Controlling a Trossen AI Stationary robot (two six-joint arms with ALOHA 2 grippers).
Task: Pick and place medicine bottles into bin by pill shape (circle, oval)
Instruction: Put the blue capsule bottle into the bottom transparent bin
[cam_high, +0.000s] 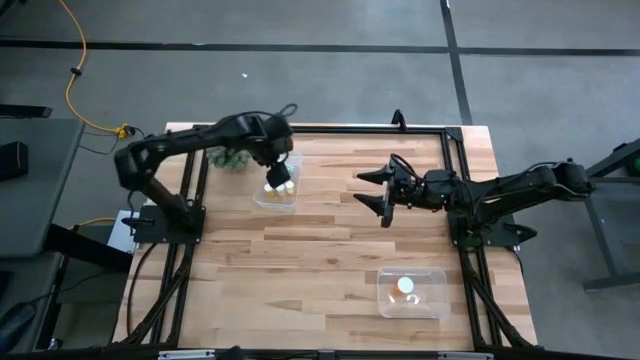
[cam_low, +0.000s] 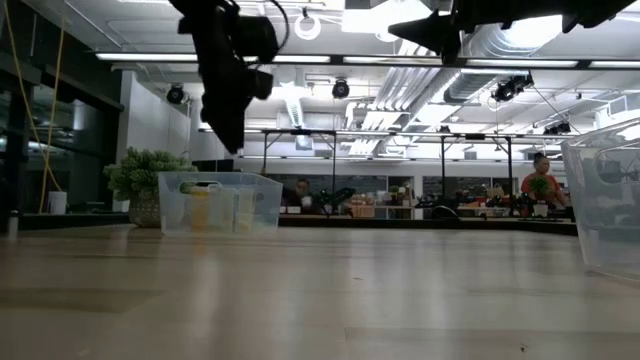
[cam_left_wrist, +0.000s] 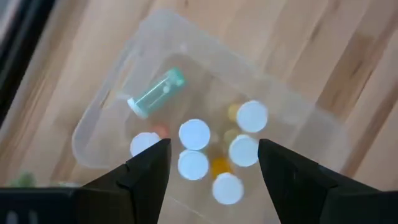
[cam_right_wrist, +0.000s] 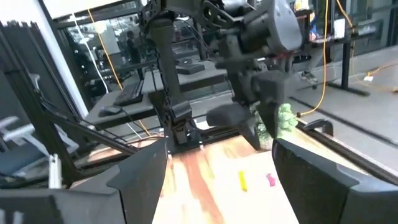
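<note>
A clear bin (cam_high: 277, 186) at the table's far left holds several tiny medicine bottles (cam_left_wrist: 194, 135) with white caps standing upright, and one teal bottle (cam_left_wrist: 157, 93) lying on its side. My left gripper (cam_left_wrist: 213, 155) hangs open above this bin, fingers pointing down, touching nothing; it also shows in the high view (cam_high: 278, 168). My right gripper (cam_high: 375, 193) is open and empty, held level above the table's middle, pointing toward the left arm. A second clear bin (cam_high: 412, 291) at the near right holds one white-capped bottle (cam_high: 405, 285).
A green spiky plant (cam_high: 230, 158) stands just left of the far bin, beside the left arm. The black frame rails (cam_high: 450, 160) run along the table's left, right and far sides. Bare wooden tabletop (cam_high: 300, 270) lies between the two bins. People show in the room beyond the table.
</note>
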